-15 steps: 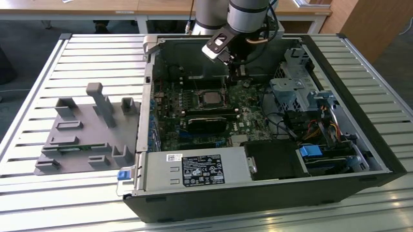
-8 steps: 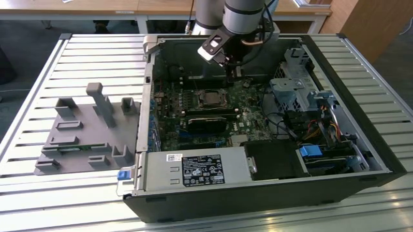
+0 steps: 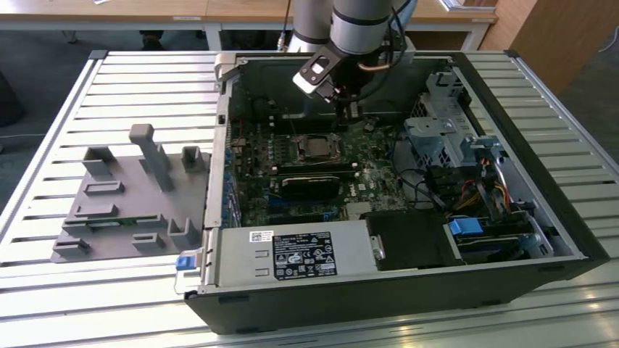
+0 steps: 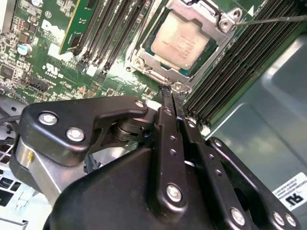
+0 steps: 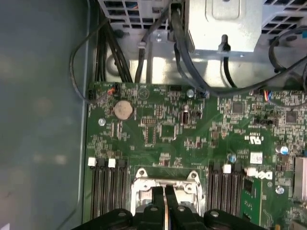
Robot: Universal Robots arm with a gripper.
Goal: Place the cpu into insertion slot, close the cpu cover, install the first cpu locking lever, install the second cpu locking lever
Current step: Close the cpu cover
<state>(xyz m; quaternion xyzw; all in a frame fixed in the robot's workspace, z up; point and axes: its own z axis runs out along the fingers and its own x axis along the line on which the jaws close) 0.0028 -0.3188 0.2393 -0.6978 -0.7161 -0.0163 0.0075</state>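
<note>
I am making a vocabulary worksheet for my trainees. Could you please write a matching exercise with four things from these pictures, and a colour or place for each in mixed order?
Things
1. cpu
2. coin battery
3. grey box
4. gripper

Descriptions
A. black, jaws together, beside the cpu cover
B. carries a printed label
C. round and silvery, on the green board
D. pale square face, framed by silvery metal

Pairs: 1-D, 2-C, 3-B, 4-A
</note>
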